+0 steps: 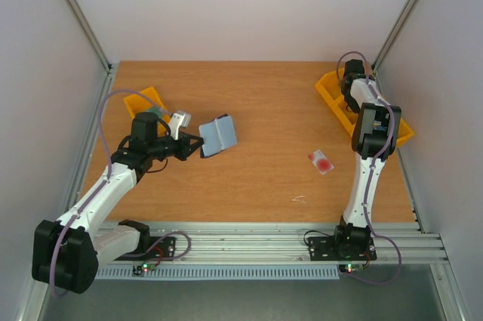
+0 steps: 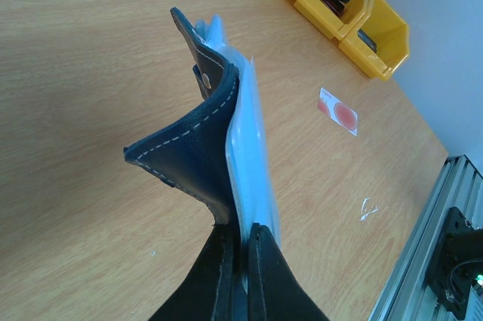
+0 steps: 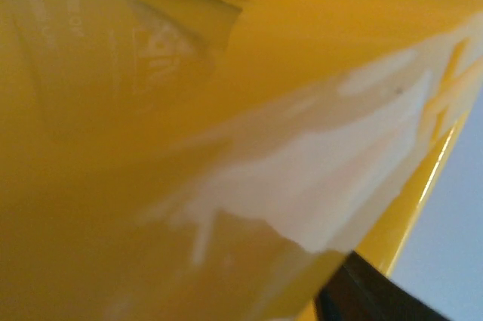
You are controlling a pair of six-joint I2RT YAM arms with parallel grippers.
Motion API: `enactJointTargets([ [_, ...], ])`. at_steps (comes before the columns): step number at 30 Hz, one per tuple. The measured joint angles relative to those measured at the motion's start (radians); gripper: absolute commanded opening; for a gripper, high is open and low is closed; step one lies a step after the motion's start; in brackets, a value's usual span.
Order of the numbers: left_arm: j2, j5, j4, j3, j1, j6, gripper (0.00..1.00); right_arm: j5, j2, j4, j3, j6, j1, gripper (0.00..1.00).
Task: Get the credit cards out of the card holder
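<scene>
Left gripper (image 1: 198, 147) is pressed tight on the card holder (image 1: 219, 134), pinching the navy cover and pale sleeves together at one edge. The booklet fans open straight ahead of its fingertips and appears to be clear of the table (image 1: 256, 109). The right gripper (image 1: 349, 79) is down inside the yellow bin (image 1: 330, 94). Its wrist camera shows mostly yellow wall, but those jaws are partly spread. One credit card (image 1: 321, 161), whitish with a red patch, lies flat on the table, back toward the right arm's base and well apart from the holder. I'd call this mid-extraction, one card out; whether more sit in the sleeves is hidden. The next move calls for the right arm to lift out of the bin and cross to the open sleeves, with the left pinch about to open
</scene>
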Motion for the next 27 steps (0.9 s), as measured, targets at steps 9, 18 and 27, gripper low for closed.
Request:
enactJointTargets([
  [9, 0.0, 0.0, 0.0, 0.0, 0.0, 0.0, 0.0, -0.007, -0.022, 0.0, -0.002, 0.015, 0.0, 0.98],
  [18, -0.01, 0.001, 0.017, -0.013, 0.0, 0.002, 0.0, -0.069, -0.205, -0.024, -0.004, 0.073, 0.0, 0.99],
  [27, 0.066, 0.089, 0.104, -0.048, -0.003, -0.002, 0.0, -0.248, -0.589, -0.046, -0.116, 0.233, 0.057, 0.98],
])
